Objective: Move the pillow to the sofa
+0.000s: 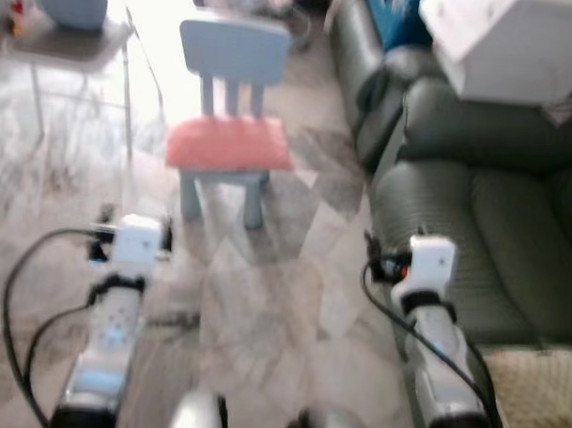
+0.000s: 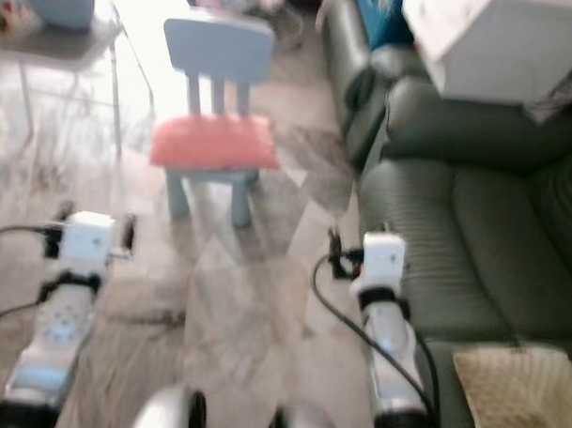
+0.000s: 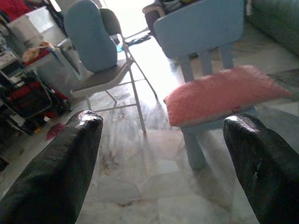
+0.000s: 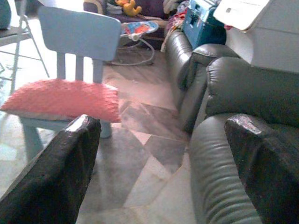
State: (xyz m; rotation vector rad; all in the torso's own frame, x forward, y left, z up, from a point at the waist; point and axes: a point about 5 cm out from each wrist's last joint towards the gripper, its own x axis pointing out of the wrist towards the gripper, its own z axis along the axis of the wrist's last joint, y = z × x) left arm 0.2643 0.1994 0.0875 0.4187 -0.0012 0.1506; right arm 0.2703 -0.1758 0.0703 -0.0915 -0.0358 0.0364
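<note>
Both silver forearms fill the bottom of the left eye view, raised over the marble floor (image 1: 264, 298); the picture is soft with motion. Ahead stands a small light-blue child's chair (image 1: 233, 51) with the pink pillow (image 1: 228, 142) lying flat on its seat. A dark green leather sofa (image 1: 474, 211) runs down the robot's right side, a white box (image 1: 517, 44) resting on its far cushion and a beige mat (image 1: 543, 397) on the near corner.

From the right eye the layout reads the same: the pillow is well ahead of both arms, the sofa just beside the right one.

Looking along the left gripper (image 3: 163, 135), its two black fingers are spread wide with nothing between them. They frame the pillow, which overhangs the seat's front edge, and a grey folding chair (image 3: 100, 77) carrying a blue cushion beyond.

In the right wrist view the right gripper (image 4: 163, 135) is likewise wide and empty, the pillow to one side and the sofa arm to the other.

Approach is the step in hand, I judge. Closing squarely on the chair's front and taking the overhanging edge should let the pillow lift without dragging the light chair.
</note>
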